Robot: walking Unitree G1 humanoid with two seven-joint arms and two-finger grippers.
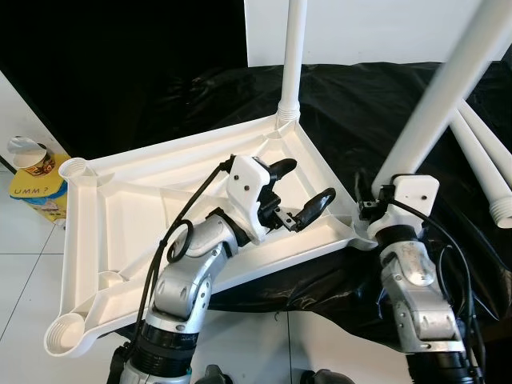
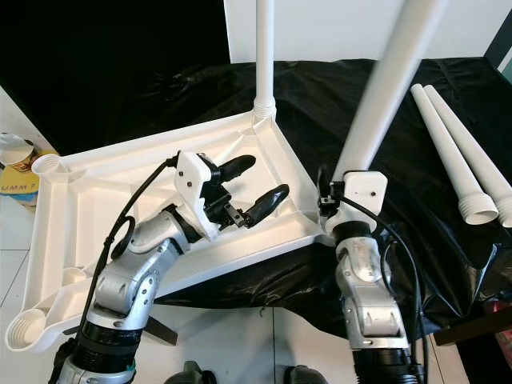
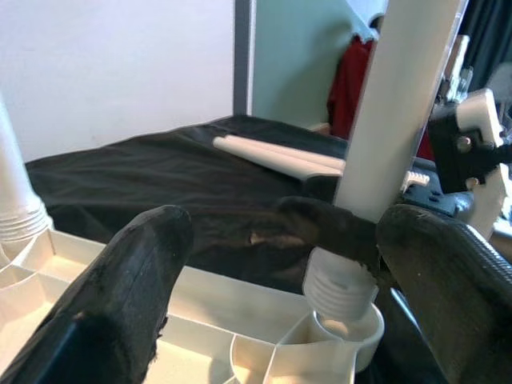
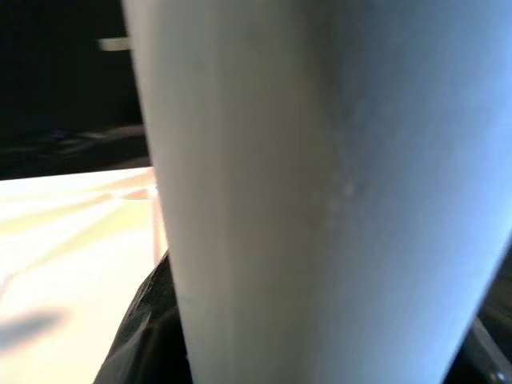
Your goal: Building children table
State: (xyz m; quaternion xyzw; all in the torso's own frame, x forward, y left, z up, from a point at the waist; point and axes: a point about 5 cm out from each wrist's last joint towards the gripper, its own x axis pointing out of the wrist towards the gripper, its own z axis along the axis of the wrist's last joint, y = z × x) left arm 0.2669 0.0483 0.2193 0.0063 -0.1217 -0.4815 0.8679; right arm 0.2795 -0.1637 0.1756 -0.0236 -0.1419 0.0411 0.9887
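Left gripper (image 1: 290, 194) hovers, fingers spread, over the upturned white tabletop (image 1: 120, 200); right gripper (image 3: 360, 240) clasps a tilted white leg (image 1: 448, 88) at its corner socket.

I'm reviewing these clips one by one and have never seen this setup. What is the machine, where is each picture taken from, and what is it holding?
This is a humanoid robot with two silver arms, each ending in a two-fingered black hand. The two wide pictures come from a stereo camera on its head, looking down. The other two come from cameras on its wrists.

An upside-down white plastic tabletop lies on a black cloth. One white leg already stands in a far corner socket. The right hand grips a second leg, its threaded end at the near corner socket. The left hand hovers open above the tabletop. Two spare legs lie on the cloth at the right. A yellow package sits on the floor at the left.
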